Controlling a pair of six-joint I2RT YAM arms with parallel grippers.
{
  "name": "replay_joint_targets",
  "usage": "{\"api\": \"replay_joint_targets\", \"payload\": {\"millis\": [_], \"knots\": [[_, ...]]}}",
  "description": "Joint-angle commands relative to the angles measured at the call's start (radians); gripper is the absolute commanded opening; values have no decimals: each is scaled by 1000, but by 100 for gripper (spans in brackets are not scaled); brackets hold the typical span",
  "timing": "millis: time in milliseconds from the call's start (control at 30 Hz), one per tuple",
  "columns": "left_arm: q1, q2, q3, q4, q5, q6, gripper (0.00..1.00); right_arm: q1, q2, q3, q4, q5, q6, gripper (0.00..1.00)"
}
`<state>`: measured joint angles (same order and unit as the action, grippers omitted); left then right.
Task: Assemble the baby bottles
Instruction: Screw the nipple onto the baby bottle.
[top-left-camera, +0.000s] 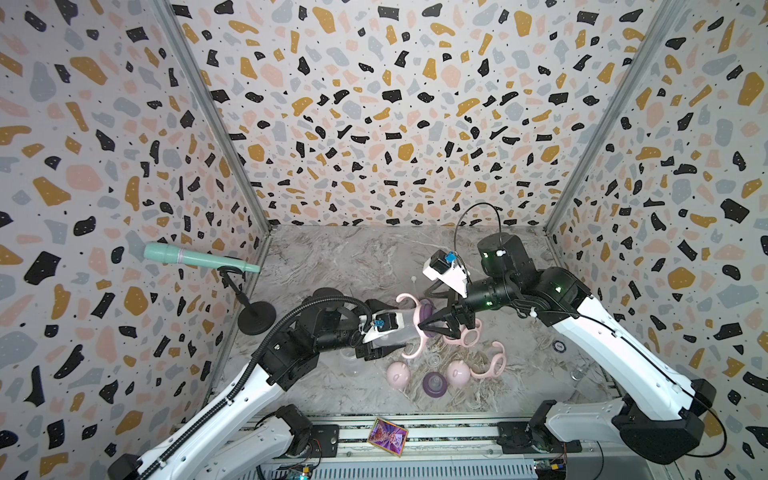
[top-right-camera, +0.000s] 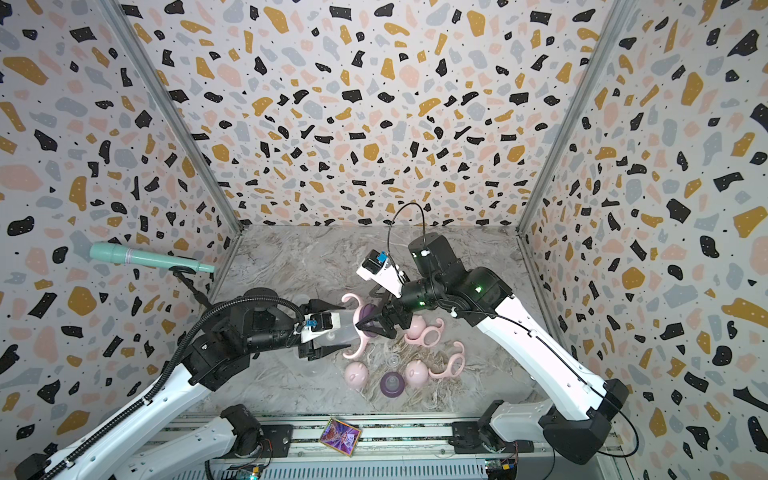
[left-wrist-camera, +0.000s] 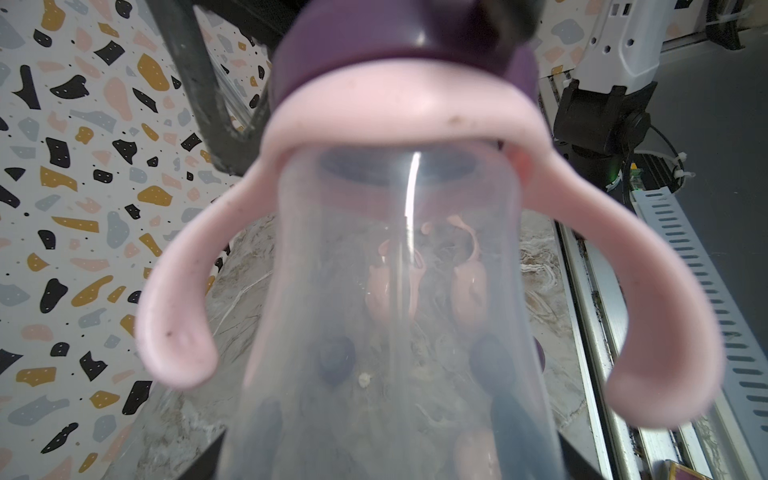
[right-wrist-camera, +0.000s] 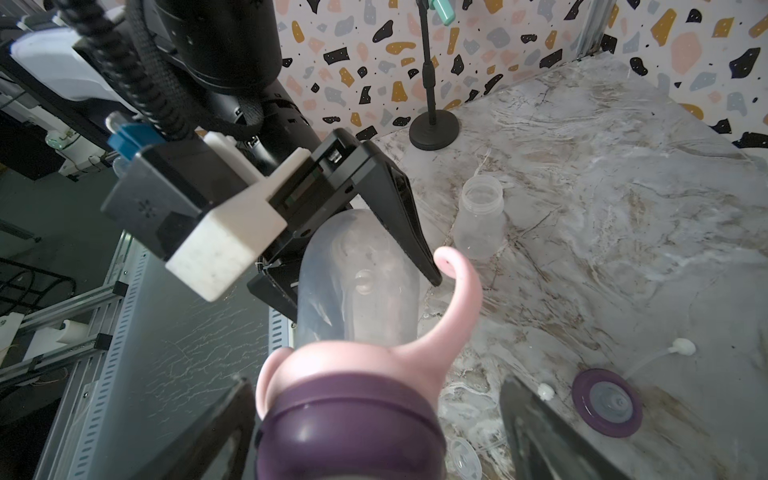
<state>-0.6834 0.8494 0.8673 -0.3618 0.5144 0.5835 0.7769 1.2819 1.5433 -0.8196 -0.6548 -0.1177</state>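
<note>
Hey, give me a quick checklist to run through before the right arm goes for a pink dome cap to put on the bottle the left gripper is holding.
1. Left gripper holding the clear plastic bottle: ok, its fingers clamp the body.
2. Pink two-handled collar on the neck: ok, it sits under the purple teat ring.
3. Purple teat ring screwed fully home: cannot tell.
4. Right gripper open: ok, its jaws stand apart on either side of the ring.
5. Pink eared dome caps free to pick: ok, three lie loose on the marble table.
</note>
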Motion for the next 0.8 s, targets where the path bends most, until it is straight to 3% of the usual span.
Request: {"api": "replay_joint_targets", "payload": {"millis": [0, 533, 767], "knots": [[0, -13, 50, 33, 33, 9, 0, -30, -37, -19, -16, -40, 1, 92], [0, -9, 47, 40, 11, 6, 0, -61, -87, -144, 82, -201, 83, 94], [0, -9, 48, 39, 5, 3, 0, -61, -77, -155, 112, -214, 113, 73]]}}
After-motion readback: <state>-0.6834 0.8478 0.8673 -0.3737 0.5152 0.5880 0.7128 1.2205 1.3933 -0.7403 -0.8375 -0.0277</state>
